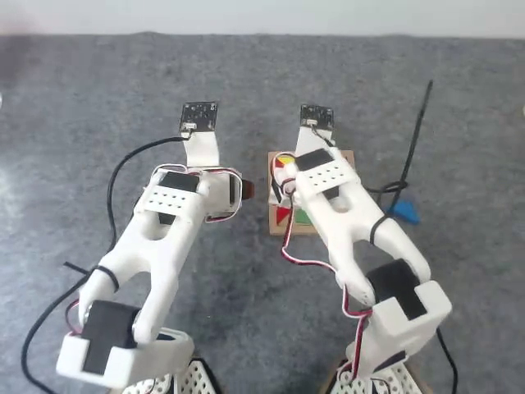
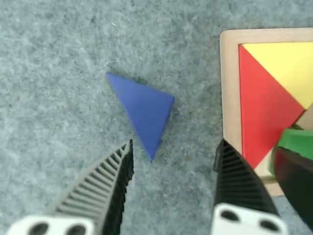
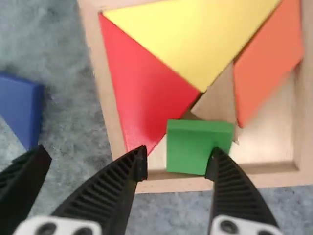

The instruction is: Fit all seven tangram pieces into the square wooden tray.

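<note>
Tray (image 3: 259, 176): partly filled. Yellow triangle (image 3: 195, 34) and red triangle (image 3: 142, 98) lay flat inside, long edges touching. Orange piece (image 3: 266, 63) sat against the yellow on the side away from the red.

Green square (image 3: 195, 142) was at the tray's near wall, beside the red triangle's tip. It looked propped on the rim rather than seated, though I could not tell for sure. Bare wood showed in the tray between green and orange and in the corner beyond them.

Right gripper (image 3: 178, 152) hung over that near wall, jaws apart, straddling the green square and not clamped on it.

Blue triangle (image 2: 144, 110) lay flat on the grey felt (image 2: 58, 58) outside the tray, just off its red-triangle side. Left gripper (image 2: 176, 147) hovered there, jaws spread wide and holding nothing, with the triangle's point just ahead of the tips.

Judgement: past halfway. Three pieces were placed and a fourth was at the wall. Left to do: settle the green, bring in the blue, and fill the remaining gap with the last two pieces.
</note>
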